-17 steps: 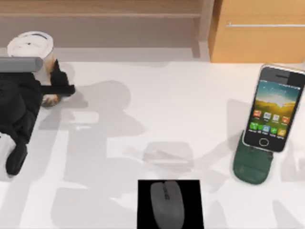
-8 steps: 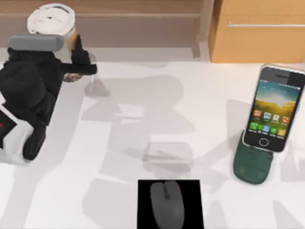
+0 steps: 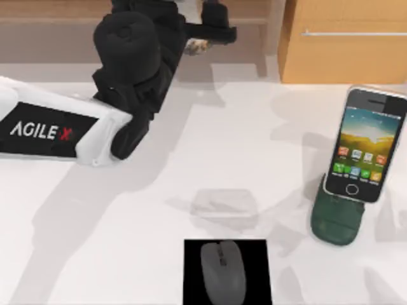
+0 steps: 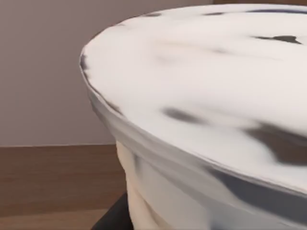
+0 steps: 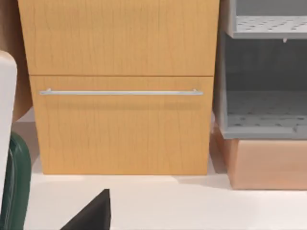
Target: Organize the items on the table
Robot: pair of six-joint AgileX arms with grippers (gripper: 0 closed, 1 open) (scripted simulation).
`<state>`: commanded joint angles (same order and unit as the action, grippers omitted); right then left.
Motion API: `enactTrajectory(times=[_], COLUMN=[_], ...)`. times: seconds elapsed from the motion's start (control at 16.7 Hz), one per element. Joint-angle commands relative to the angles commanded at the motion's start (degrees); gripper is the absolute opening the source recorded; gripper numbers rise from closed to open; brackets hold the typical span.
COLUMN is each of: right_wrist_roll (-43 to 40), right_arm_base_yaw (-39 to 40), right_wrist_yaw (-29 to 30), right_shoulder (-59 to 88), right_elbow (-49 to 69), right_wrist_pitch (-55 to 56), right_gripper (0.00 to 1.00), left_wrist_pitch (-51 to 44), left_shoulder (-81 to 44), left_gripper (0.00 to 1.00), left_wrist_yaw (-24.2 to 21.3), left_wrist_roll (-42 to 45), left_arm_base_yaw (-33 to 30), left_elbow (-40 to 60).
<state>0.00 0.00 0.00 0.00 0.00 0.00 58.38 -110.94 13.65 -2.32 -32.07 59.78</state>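
My left gripper (image 3: 206, 35) is at the back of the table (image 3: 191, 159), over the wooden shelf, shut on the drink cup (image 3: 197, 46), which my arm mostly hides. The left wrist view has the cup's white lid (image 4: 201, 96) very close, with the cream wall below it. On the right, the smartphone (image 3: 362, 143) leans upright in a dark green stand (image 3: 336, 222). The grey mouse (image 3: 222, 272) lies on a black square pad (image 3: 194, 254) at the front middle. A dark part of my right gripper (image 5: 91, 213) sits at the edge of the right wrist view.
A tan cabinet (image 3: 346, 51) with a metal handle stands at the back right, also in the right wrist view (image 5: 120, 96). A low wooden shelf (image 3: 63, 13) runs along the back left. Beside the cabinet stands a grey open rack (image 5: 264, 72).
My left arm has swung from the far left to the back middle, carrying the cup with it. Phone, stand, mouse and pad have not moved.
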Motion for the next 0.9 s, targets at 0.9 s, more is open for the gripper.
enactTrajectory(times=[0.9], right_wrist_roll=[0.0], right_arm_base_yaw=[0.0], right_wrist_yaw=[0.0], right_shoulder=[0.0], right_elbow=[0.0], right_wrist_pitch=[0.0], right_gripper=[1.0], left_wrist_pitch=[-39.0], left_shoulder=[-15.4], left_gripper=[0.0], left_wrist_yaw=[15.4], left_wrist_roll=[-0.7], left_arm_base_yaw=[-0.8], left_elbow=[41.8])
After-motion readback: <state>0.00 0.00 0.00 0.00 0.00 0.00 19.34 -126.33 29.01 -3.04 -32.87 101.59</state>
